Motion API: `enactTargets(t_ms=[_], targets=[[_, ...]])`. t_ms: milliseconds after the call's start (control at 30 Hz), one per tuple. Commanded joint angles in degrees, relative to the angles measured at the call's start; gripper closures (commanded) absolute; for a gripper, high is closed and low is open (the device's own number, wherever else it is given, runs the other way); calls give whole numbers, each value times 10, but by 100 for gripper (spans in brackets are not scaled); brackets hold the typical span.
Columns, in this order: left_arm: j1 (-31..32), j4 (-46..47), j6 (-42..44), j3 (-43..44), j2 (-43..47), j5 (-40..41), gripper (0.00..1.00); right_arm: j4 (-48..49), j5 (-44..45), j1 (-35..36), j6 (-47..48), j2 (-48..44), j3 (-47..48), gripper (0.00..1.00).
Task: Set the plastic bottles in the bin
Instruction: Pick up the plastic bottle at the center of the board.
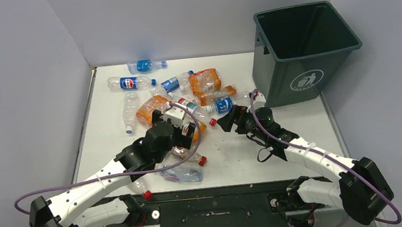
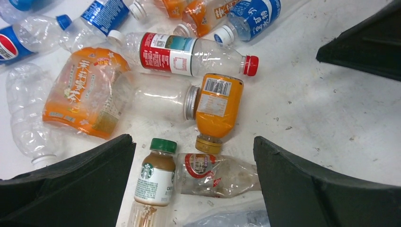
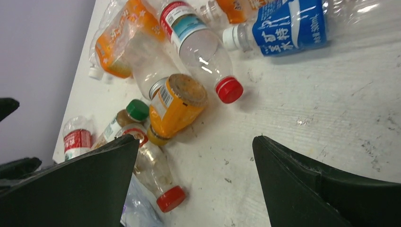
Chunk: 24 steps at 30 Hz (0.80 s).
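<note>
Since both pairs of jaws stand spread wide with nothing between them, we read this as the moment of choosing a bottle, not of carrying one. The left jaws hang well above the near edge of the heap. Between their tips lie a Starbucks bottle (image 2: 156, 172) with a green cap and a crushed clear bottle with a red label (image 2: 215, 172). Just beyond is the small orange bottle (image 2: 218, 109), its cap end pointing back toward the wrist.

The right jaws, equally open and empty, tilt down toward that same orange bottle from the other side, with bare counter (image 1: 236, 160) beneath them. We judge that two arms aimed at one small bottle could clash, so one ought to take a neighbour. The red-capped bottle (image 2: 189, 54) lies just beside the orange one, and the blue-labelled bottle (image 3: 288, 26) lies a little past the right jaws.

Farther out, the plastic bottles (image 1: 207, 82) are strewn on their sides across the middle and far left of the counter, a Pepsi bottle (image 1: 128, 83) among them. None that we can make out stands upright, so each will want a grip across its body.

The bin (image 1: 307, 53) stands upright at the far right corner, mouth open, apart from the heap and nearer the right arm (image 1: 314, 155), so we think that arm suits the carrying. We see no bottle inside it, though its depths are dark.
</note>
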<state>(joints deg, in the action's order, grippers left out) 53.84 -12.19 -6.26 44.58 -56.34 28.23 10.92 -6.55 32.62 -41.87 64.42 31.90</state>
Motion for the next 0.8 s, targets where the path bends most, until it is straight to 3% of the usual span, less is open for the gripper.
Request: enactTargets(t_ms=[0,133,333,767], targets=[[-15,-120,-75,67,-6,-55,4,76,-101,4,2,-18,-38,5],[-44,-129,-91,36,24,-61,4,89,-149,43,36,28,-51,5],[-90,-66,-91,10,66,-102,4,97,-111,146,96,87,-39,7],[-92,-47,-111,-37,97,-137,4,122,-44,213,167,200,0,9]])
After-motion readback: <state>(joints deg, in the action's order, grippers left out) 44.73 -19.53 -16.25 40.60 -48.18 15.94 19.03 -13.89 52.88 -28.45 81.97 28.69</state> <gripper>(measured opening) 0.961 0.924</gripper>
